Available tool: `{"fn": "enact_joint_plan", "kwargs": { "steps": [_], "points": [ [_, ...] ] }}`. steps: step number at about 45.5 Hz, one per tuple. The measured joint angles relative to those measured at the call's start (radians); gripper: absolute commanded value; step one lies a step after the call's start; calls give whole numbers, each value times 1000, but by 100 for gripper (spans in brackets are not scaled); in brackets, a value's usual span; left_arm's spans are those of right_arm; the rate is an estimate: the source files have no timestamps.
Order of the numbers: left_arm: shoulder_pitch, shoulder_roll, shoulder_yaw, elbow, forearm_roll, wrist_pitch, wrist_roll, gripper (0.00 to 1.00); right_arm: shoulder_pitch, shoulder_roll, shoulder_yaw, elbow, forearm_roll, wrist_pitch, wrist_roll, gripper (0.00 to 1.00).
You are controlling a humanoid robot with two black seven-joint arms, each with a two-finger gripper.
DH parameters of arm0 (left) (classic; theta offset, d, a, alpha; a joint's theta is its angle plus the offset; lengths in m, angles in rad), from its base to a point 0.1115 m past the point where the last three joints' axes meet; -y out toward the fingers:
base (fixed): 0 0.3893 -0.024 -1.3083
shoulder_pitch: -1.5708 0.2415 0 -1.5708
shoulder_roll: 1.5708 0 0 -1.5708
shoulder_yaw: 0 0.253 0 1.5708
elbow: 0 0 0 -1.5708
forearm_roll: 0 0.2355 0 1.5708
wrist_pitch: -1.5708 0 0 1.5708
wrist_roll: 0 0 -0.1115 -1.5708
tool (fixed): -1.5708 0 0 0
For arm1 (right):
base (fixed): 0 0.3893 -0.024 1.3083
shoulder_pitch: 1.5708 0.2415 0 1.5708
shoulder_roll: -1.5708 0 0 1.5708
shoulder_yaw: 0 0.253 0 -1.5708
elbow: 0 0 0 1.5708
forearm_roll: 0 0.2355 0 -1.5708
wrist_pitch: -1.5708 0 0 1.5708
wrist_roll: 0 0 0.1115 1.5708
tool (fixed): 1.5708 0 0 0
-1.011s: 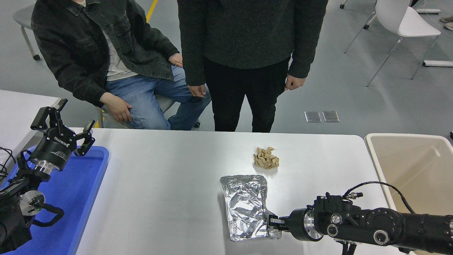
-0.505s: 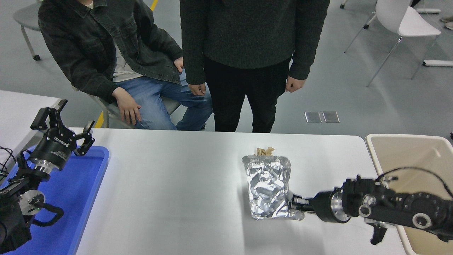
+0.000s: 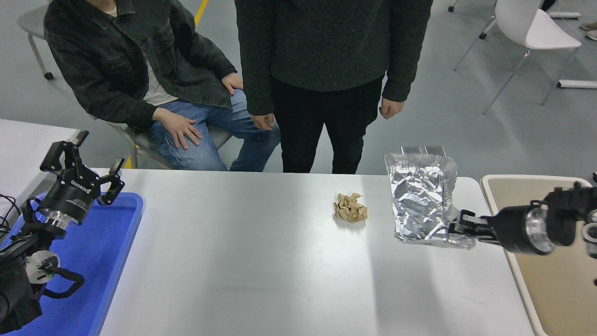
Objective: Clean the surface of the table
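Right gripper point(image 3: 459, 227) jaws pinch crinkled silver foil bag point(image 3: 419, 196) above glossy table surface point(image 3: 233, 261).

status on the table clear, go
Right end effector shut on foil sheet, lifted beside beige bin. Left end effector open above blue tray. Crumpled brown paper on table surface.

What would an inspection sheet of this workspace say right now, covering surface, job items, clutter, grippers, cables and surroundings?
Surface: glossy white tabletop, mostly bare.
Job's things: crumpled silver foil sheet, held up near the table's right end; crumpled brown paper ball lying on the table.
Clutter: nothing seen beyond these.
Grippers: right gripper shut on the foil's lower corner; left gripper open, parked over the flat blue plastic tray.
Cables: black cables at the left arm.
Surroundings: beige plastic bin at right; two people at the far side; white chair.
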Motion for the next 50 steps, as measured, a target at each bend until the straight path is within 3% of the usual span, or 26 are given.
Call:
{"fn": "enact_joint_plan", "kwargs": {
  "steps": [15, 50],
  "points": [
    [0, 0, 0, 0, 0, 0, 0, 100, 95, -117, 3, 19, 5, 114, 0, 0],
    [0, 0, 0, 0, 0, 0, 0, 100, 109, -139, 2, 19, 7, 136, -2, 0]
  ]
}}
